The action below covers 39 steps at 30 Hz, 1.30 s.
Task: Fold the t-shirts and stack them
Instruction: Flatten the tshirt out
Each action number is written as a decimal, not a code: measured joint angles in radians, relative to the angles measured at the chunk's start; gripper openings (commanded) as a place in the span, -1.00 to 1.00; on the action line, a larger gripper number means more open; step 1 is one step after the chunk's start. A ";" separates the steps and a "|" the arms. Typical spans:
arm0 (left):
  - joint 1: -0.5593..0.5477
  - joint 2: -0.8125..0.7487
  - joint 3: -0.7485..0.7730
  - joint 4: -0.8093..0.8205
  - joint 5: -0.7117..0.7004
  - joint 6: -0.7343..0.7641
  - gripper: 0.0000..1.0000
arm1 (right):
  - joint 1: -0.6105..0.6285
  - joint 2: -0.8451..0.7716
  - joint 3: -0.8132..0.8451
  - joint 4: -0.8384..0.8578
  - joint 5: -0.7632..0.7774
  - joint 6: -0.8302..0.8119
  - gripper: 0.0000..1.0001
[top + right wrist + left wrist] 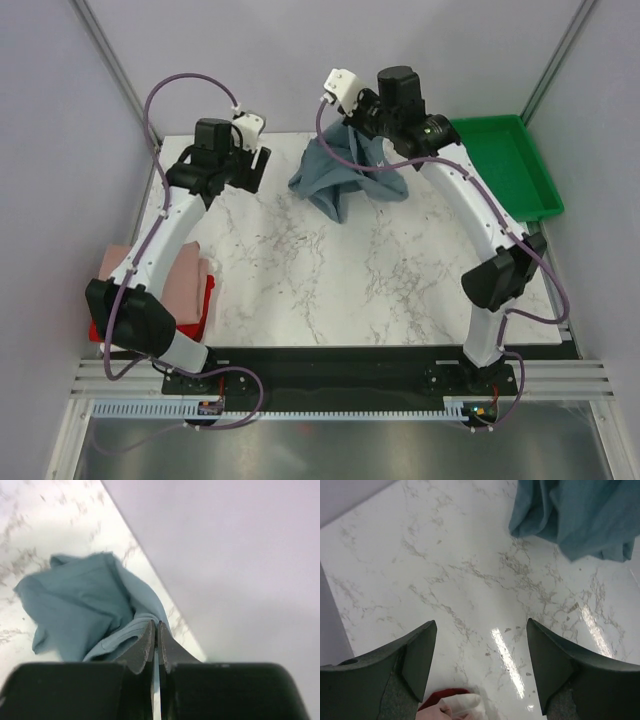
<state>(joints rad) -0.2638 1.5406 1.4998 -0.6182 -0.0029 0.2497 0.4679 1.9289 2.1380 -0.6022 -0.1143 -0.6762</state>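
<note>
Slate-blue tee (345, 178) bunched under the right end effector (352, 122), left one free

Top external view: the tee sits crumpled at the far middle of the desk (330, 285). Its upper part is gathered up into the right end effector and the rest spills down and toward the near left. It shows no clear long axis while it is this bunched. The left end effector (252, 168) hovers just to the tee's left, apart from the cloth. The folded stack (185, 285), pale pink over red, lies at the near left edge, partly under the left arm. The green tray (505, 165) is at the far right.

Left wrist view: the left end effector (481, 625) has its fingers spread wide with nothing between them, above bare marble. The tee (580, 515) lies ahead and to the right. A corner of the stack (452, 704) shows at the bottom edge.

Right wrist view: the right end effector (156, 630) is pinched tight on a fold of the tee (75, 605), which drapes away to the left, close to the back wall (225, 555).

Spreading the tee flat looks like the step in hand. The free cloth lies on the left arm's right, so that arm is the nearer one for a second grip
</note>
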 measured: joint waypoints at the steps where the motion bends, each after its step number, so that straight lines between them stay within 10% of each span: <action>1: 0.004 -0.030 -0.006 0.018 -0.004 0.002 0.60 | 0.024 -0.025 0.004 0.001 0.003 -0.017 -0.98; 9: 0.006 -0.179 -0.051 0.109 0.009 0.002 0.54 | 0.193 -0.111 0.084 -0.003 0.039 -0.077 -1.00; 20: -0.009 -0.185 -0.283 0.120 0.152 -0.008 0.50 | 0.047 -0.066 -0.063 0.011 0.168 -0.081 -1.00; 39: -0.019 0.366 -0.143 0.222 0.168 -0.009 0.54 | -0.046 0.045 -0.089 0.006 0.187 -0.016 -1.00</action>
<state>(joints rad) -0.2829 1.9064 1.3563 -0.3962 0.1654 0.2409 0.4217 1.9739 2.0487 -0.5957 0.0723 -0.6918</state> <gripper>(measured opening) 0.775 0.057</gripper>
